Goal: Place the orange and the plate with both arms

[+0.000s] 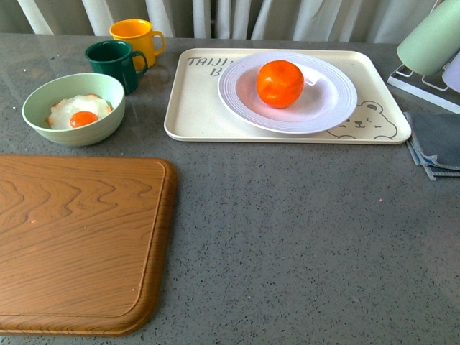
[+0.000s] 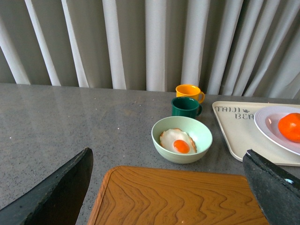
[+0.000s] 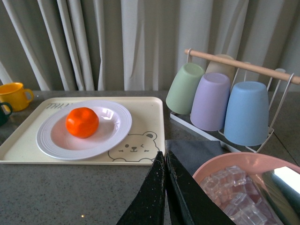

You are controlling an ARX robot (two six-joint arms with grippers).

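My left gripper (image 2: 164, 187) is spread wide, its two black fingers (image 2: 56, 192) far apart over the near end of the one wooden board (image 2: 178, 197). Ahead of it sits one green bowl (image 2: 182, 139) holding one fried egg (image 2: 178, 141), and past that two mugs, a dark green mug (image 2: 186, 107) with a yellow mug (image 2: 189, 91) just behind it. My right gripper (image 3: 165, 187) is pressed together, holding nothing that I can see. Ahead of it and toward my left lies one cream tray (image 3: 150, 117) with a bear face; on it rests one white plate (image 3: 112, 131), and the one orange (image 3: 82, 122) sits in the plate's middle, well apart from both grippers. Beside the right gripper is one pink bowl (image 3: 220, 166) of clear pieces, beyond it a grey cloth (image 3: 197, 152) and a rack (image 3: 234, 63) with four upturned cups
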